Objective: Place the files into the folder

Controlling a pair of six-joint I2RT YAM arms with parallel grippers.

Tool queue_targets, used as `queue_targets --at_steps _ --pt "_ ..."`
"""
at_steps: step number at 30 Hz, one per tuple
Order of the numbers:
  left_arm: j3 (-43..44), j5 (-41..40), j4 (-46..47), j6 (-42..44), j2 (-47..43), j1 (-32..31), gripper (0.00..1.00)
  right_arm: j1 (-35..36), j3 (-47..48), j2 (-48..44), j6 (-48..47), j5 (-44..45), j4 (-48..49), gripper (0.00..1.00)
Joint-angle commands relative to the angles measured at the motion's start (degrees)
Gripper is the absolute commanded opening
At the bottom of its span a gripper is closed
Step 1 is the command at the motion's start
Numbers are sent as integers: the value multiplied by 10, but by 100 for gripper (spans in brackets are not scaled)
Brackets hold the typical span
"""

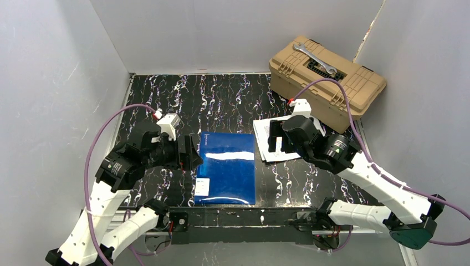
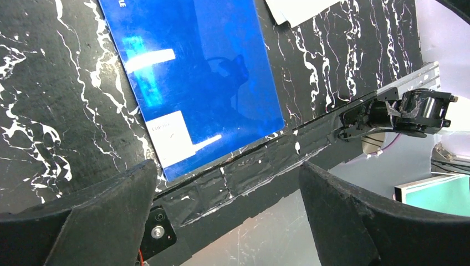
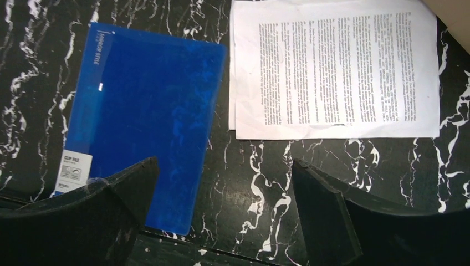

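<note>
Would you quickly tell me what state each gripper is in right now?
Left gripper: open, holding nothing.
Right gripper: open, holding nothing.

Flat on the table (image 1: 221, 100) near its front edge, the folder (image 1: 227, 166) — just right of it and slightly farther back, the files (image 1: 261, 133). Behind those at the far right corner, the toolbox (image 1: 343, 88), a wrench (image 1: 315, 60) on its lid.

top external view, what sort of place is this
Probably a robot test cell: plain grey walls box in a black marbled table, the left arm and right arm are bolted at its near edge, and the folder, files and tan toolbox look like staged props.
</note>
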Motion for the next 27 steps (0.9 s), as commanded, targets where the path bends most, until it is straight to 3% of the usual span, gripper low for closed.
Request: queue_targets --at_steps 1,13,27 --pt "-18 11 8 -14 6 -3 98 0 0 4 19 12 -35 99" --pt "-50 -27 -11 -35 41 -3 98 0 -58 -58 -12 -41 5 99" --pt "-154 -27 29 -93 78 -3 98 0 -145 -1 27 -178 82 99"
